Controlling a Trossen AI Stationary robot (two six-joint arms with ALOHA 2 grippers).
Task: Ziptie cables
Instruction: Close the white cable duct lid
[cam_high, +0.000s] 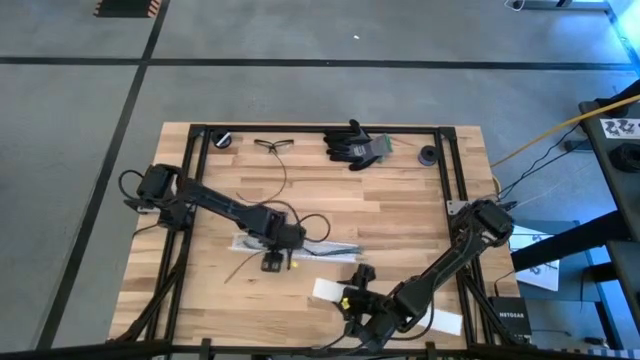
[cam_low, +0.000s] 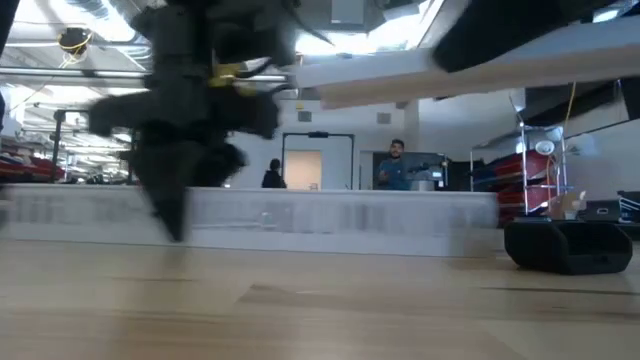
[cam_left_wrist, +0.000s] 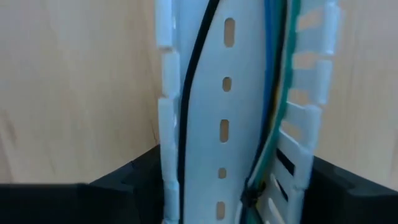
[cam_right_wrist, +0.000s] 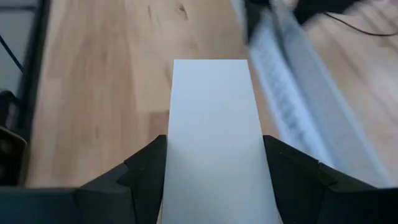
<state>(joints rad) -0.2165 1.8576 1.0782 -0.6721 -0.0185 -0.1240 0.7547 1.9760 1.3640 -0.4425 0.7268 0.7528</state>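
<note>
Left wrist view: the left gripper (cam_left_wrist: 227, 186) straddles a white slotted duct (cam_left_wrist: 227, 124), one dark finger (cam_left_wrist: 134, 180) on each side; whether the fingers press its walls I cannot tell. Inside the duct lie the cables (cam_left_wrist: 277, 93), blue and greenish, along one wall, and a black ziptie (cam_left_wrist: 189, 93) runs along the other wall.

High view, centre: that gripper (cam_high: 285, 238) sits over the duct (cam_high: 330, 248), which lies across the table (cam_high: 400, 210) with dark strands trailing toward the frame's right.

Right wrist view: the right gripper (cam_right_wrist: 214, 174) holds a flat white strip (cam_right_wrist: 211, 124) between its fingers (cam_right_wrist: 146, 168), the strip reaching forward over the wood. The duct (cam_right_wrist: 292, 106) shows blurred in the upper right.

High view, lower centre: the right gripper (cam_high: 362, 300) holds that strip (cam_high: 328, 290) just below the duct.

Along the table's top edge lie glasses (cam_high: 272, 145), a black glove (cam_high: 358, 145) and two small black round parts (cam_high: 222, 139), well apart from both grippers.

Low view: a blurred gripper (cam_low: 175, 130) hangs at the left, a black box (cam_low: 565, 245) sits at the right, and people (cam_low: 395, 165) stand in the room behind.
</note>
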